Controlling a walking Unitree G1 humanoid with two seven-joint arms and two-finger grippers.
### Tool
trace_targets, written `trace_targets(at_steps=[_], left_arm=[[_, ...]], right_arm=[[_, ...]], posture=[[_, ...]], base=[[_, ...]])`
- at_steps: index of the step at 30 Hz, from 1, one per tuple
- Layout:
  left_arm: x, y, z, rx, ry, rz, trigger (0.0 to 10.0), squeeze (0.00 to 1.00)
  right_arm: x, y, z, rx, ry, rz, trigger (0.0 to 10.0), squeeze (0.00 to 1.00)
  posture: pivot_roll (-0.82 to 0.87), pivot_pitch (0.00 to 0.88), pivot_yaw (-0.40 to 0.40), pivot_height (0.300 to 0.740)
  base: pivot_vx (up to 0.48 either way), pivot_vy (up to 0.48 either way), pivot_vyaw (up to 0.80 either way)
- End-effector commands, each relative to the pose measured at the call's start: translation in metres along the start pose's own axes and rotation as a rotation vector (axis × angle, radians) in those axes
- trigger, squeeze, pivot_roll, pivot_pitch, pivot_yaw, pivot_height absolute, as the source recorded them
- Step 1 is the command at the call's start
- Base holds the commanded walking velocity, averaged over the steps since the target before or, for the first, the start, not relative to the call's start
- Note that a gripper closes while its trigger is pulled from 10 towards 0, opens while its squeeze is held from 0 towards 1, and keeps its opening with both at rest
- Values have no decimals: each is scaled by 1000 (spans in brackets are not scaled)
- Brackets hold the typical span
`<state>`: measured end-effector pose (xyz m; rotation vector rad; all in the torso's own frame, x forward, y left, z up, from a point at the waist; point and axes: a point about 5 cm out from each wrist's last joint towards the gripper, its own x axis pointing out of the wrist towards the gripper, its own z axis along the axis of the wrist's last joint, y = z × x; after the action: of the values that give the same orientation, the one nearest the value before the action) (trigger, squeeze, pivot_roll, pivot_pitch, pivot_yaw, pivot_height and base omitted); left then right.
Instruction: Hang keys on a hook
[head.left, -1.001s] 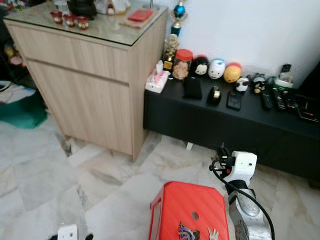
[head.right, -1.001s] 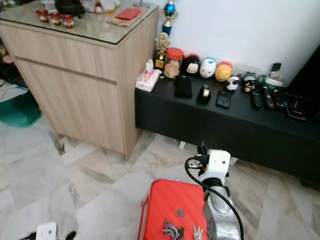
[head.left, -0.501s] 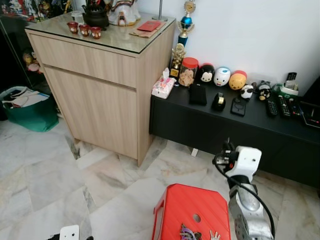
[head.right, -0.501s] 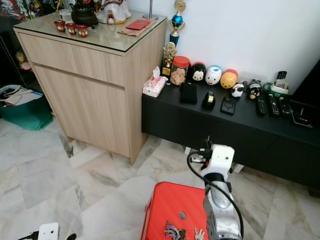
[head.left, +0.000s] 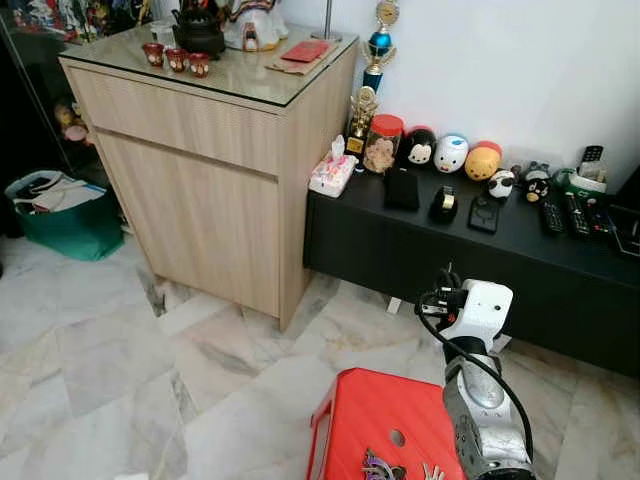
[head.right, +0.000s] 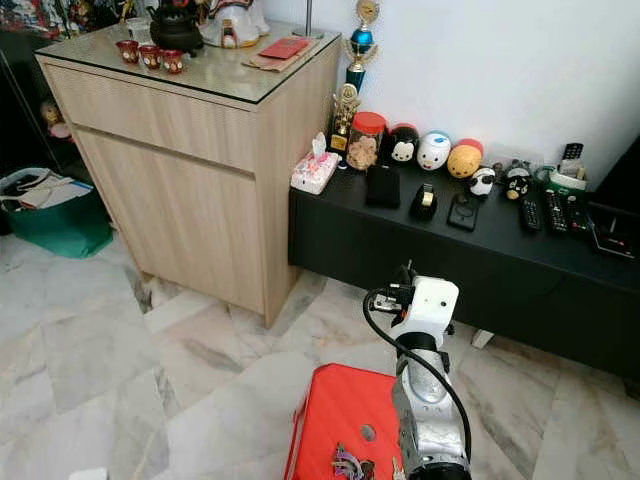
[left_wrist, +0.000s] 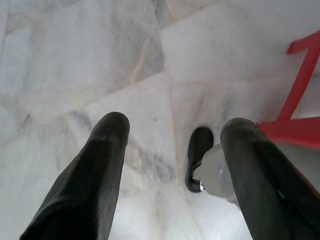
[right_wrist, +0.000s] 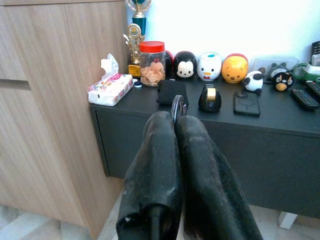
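Closest in, the red plastic stool (head.left: 385, 425) sits on the marble floor (head.left: 90, 340) right below the head camera, and a bunch of keys (head.left: 381, 467) lies on its top near the front edge, with a second small bunch of silver keys just beside it. The right arm (head.left: 480, 400) rises over the stool's right side, wrist lifted, black cable looping off it. Its right gripper (right_wrist: 176, 119) has both black fingers pressed tight together, and a thin metal key ring (right_wrist: 177, 106) pokes out from between the tips, pinched there. Down low, the left gripper (left_wrist: 172, 135) hangs over the floor with its fingers spread wide and nothing between them; a red leg of the stool shows beside it.

Moving out, the right gripper points toward the low black TV console (head.right: 450, 250), well apart from it. On the console top: a tissue pack (head.right: 313, 170) at the left end, a black wallet (head.right: 382, 186), a tape dispenser (head.right: 424, 201), a dark phone (head.right: 461, 212), then remote controls (head.right: 530, 212) farther right. Behind them against the white wall stand a red-lidded jar (head.right: 364, 140), a small gold trophy (head.right: 344, 115), and a row of round character toys (head.right: 433, 151).

To the left, the wooden cabinet (head.left: 200, 170) with a glass top carries small red cups (head.left: 176, 58), a dark teapot (head.left: 199, 32) and a red booklet (head.left: 305, 51). A green bag (head.left: 62, 215) rests on the floor beyond its far side.
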<state>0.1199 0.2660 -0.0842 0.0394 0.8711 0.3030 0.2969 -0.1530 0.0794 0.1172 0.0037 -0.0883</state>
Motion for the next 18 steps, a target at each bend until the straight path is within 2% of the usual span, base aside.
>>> trace_targets(at_steps=[1,5,9,18], left_arm=[[0,0,-2,-24,14,5,10000,0],[0,2,-1,-54,19,23,10000,0],[1,-2,-3,-41,36,6,10000,0],[0,-6,-7,-50,50,-6,10000,0]], right_arm=[[3,-5,5,-13,-2,-14,10000,0],[5,-9,6,-18,0,-27,10000,0],[9,-10,7,-15,0,-41,10000,0],[14,-2,10,3,-6,-37,10000,0]], posture=[[92,0,-96,740],[96,0,-97,740],[110,0,-94,740],[122,0,-101,740]], base=[[0,0,0],[-127,0,0],[-264,0,0],[-283,0,0]])
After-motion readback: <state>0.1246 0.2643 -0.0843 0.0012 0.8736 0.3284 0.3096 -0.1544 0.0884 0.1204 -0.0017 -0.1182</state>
